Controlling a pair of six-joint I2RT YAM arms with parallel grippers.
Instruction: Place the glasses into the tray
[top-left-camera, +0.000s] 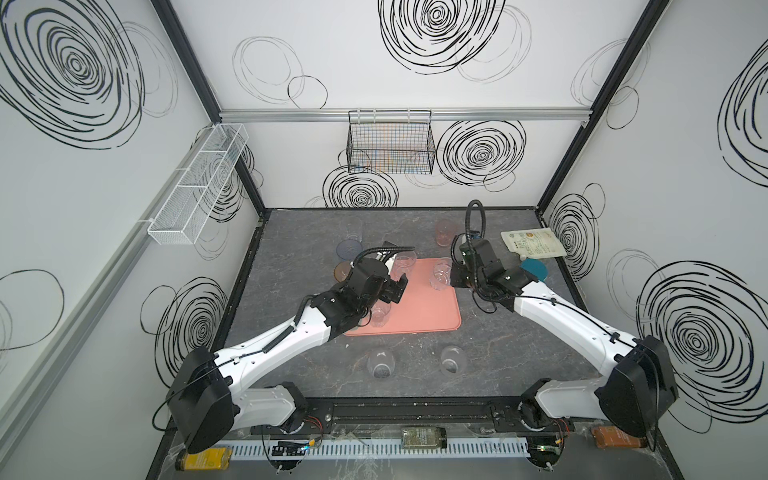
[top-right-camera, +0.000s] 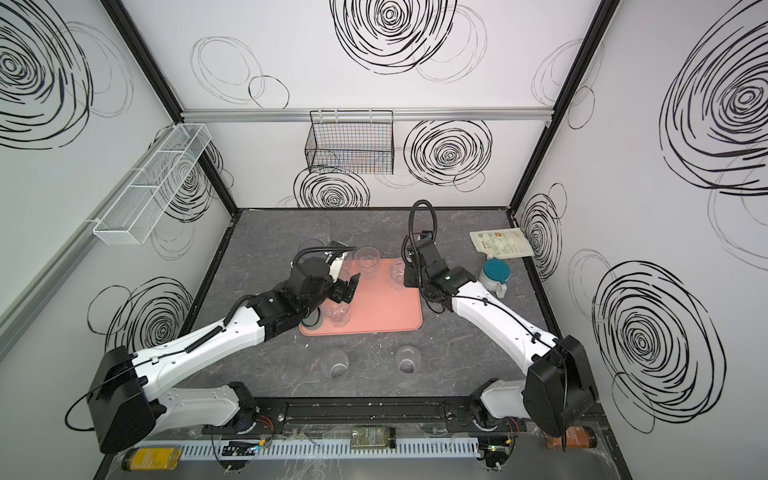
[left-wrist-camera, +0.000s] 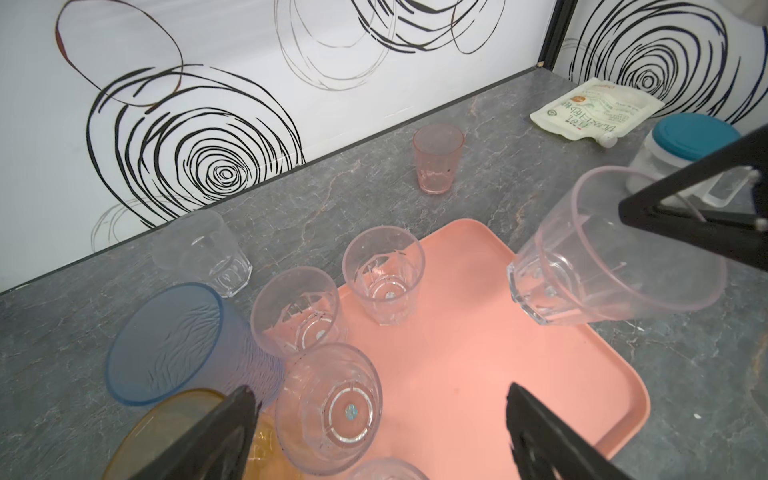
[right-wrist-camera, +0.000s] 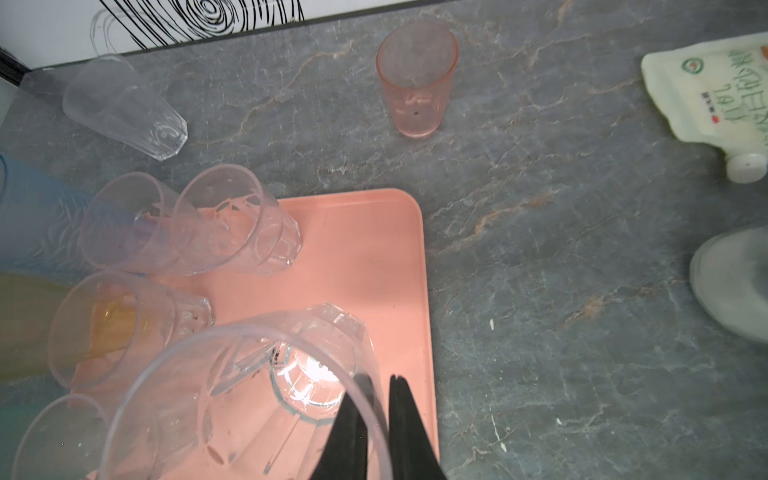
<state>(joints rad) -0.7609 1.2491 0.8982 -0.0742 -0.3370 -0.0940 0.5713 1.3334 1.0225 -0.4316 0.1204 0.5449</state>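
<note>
The salmon-pink tray (top-left-camera: 419, 307) (right-wrist-camera: 361, 249) lies mid-table. My right gripper (right-wrist-camera: 380, 380) is shut on the rim of a clear glass (right-wrist-camera: 249, 395) (left-wrist-camera: 615, 253), one finger inside it. That glass hangs tilted over the tray's far right corner (top-left-camera: 440, 274). My left gripper (left-wrist-camera: 379, 390) (top-left-camera: 397, 286) stands open and empty over the tray's left side. Beneath it a clear glass (left-wrist-camera: 332, 411) stands on the tray, with two more (left-wrist-camera: 384, 274) (left-wrist-camera: 297, 311) along the far edge. Blue (left-wrist-camera: 178, 345) and amber (left-wrist-camera: 166, 432) glasses stand left of the tray. A pink glass (top-left-camera: 444, 235) is at the back.
Two clear glasses (top-left-camera: 380, 363) (top-left-camera: 452, 359) stand in front of the tray, another (top-left-camera: 353, 230) at the back left. A white pouch (top-left-camera: 532, 243) and a teal-lidded jar (top-right-camera: 494, 276) sit at the right. A black wire basket (top-left-camera: 390, 143) and a white mesh basket (top-left-camera: 199, 187) hang on the walls.
</note>
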